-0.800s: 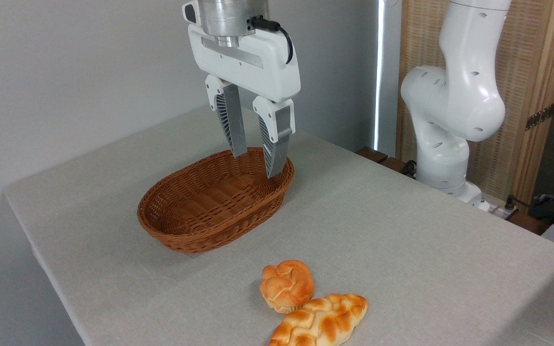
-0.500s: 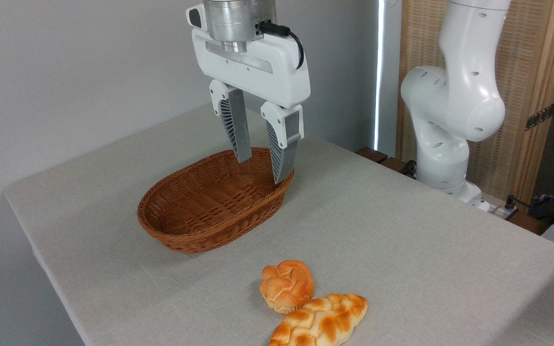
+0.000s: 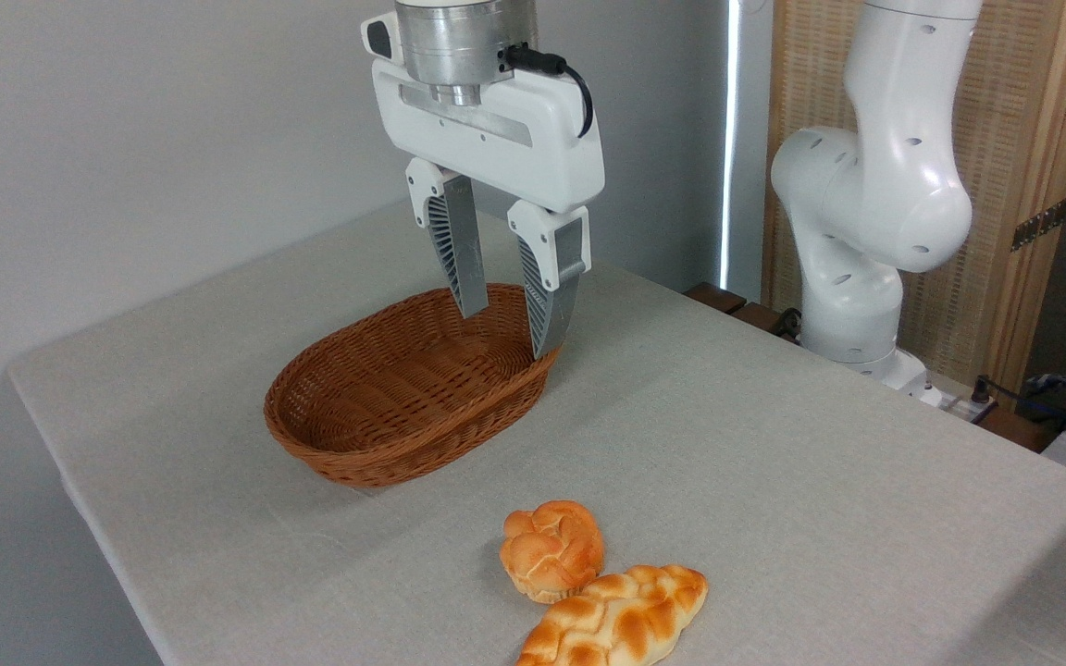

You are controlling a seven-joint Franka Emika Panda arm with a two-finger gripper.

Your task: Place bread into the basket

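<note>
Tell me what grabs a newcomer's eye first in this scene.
The big white gripper hangs open and empty over the far end of the brown wicker basket at mid-table. Near the front edge, the small round bun sits against a longer braided loaf, bright orange on the grey cloth.

Single fixed camera, raised, near table (image 3: 774, 481) front corner, angled down toward arm base (image 3: 866, 361).

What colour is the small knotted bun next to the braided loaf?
Golden-orange on top, with a paler tan base; the bun shows clearly in the fixed camera view.
</note>
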